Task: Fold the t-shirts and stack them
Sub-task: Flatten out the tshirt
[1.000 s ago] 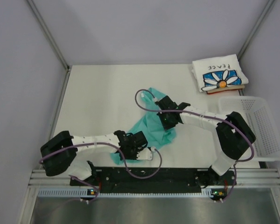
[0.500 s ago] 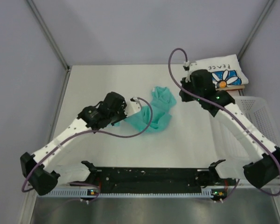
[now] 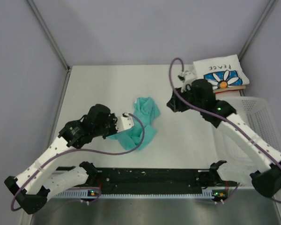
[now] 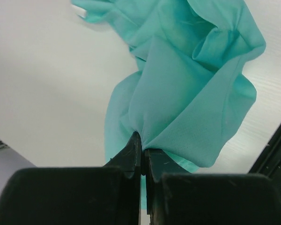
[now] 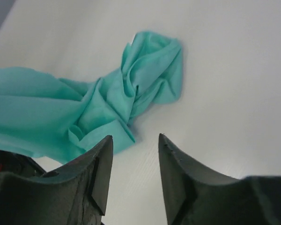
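Left tool pinches an edge of the teal shirt, bunched mid-way across the tabletop. Right tool, closed a moment ago, now stands spread and empty beyond it. Flattening remains undone; daisy shirt lies folded far right.

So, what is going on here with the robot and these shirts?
Two robot arms are working on t-shirts. The left gripper is shut on an edge of the crumpled teal shirt, which lies in the middle of the table. The right gripper is open and empty, hovering near that shirt. The printed shirt lies folded at the far right corner, next to a white basket. The teal shirt is not yet folded.
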Robot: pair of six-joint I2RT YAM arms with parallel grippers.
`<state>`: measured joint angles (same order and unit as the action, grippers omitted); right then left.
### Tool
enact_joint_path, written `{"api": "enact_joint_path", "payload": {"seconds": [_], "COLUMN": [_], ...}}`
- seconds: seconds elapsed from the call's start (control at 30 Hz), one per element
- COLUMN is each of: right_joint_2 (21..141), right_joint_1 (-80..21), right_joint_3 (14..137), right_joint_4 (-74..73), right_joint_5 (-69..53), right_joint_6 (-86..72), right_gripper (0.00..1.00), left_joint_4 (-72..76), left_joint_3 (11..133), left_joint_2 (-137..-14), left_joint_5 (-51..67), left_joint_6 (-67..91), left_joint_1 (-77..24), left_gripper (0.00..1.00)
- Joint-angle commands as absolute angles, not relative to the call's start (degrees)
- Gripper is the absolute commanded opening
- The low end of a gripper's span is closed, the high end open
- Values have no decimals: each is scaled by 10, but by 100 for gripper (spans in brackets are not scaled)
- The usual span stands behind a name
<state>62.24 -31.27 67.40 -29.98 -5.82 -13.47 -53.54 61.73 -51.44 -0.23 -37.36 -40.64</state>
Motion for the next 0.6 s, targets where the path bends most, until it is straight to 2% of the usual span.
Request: {"api": "enact_joint_path", "payload": {"seconds": [0.0,0.1,0.2,0.23,0.37,0.4,0.47,0.53,0.57], "right_joint_2": [743,841,911,927,956,955,956,962,964], "right_joint_1": [-397,-424,-428,-433,-455,-459,-459,-458,-457], "right_joint_3": [633,649,650,649,629,615,596,589,585], "right_joint_4": [-221,-201,-200,-199,-174,-157,-140,-137,-136], "right_joint_5": [-107,-132,-135,-137,-211,-225,-237,-253,-263], "right_joint_6": [-166,-179,-198,-196,-206,-216,-239,-248,-251], "right_gripper": [53,69,80,83,82,81,69,48,35], "left_joint_4": [-546,-553,-552,-550,-552,-553,-554,-555,-557], "left_joint_3": [556,532,516,512,505,505,501,501,503], "left_joint_2": [-491,-476,-460,-456,-452,-450,-449,-446,-445], "left_joint_5": [46,51,50,49,47,47,43,39,36], "left_joint_6": [-388,-385,-381,-380,-373,-372,-370,-369,-368], "left_joint_1": [-408,-408,-408,-408,-408,-409,-408,-408,-408], "left_gripper": [0,0,0,0,0,0,0,0,0]}}
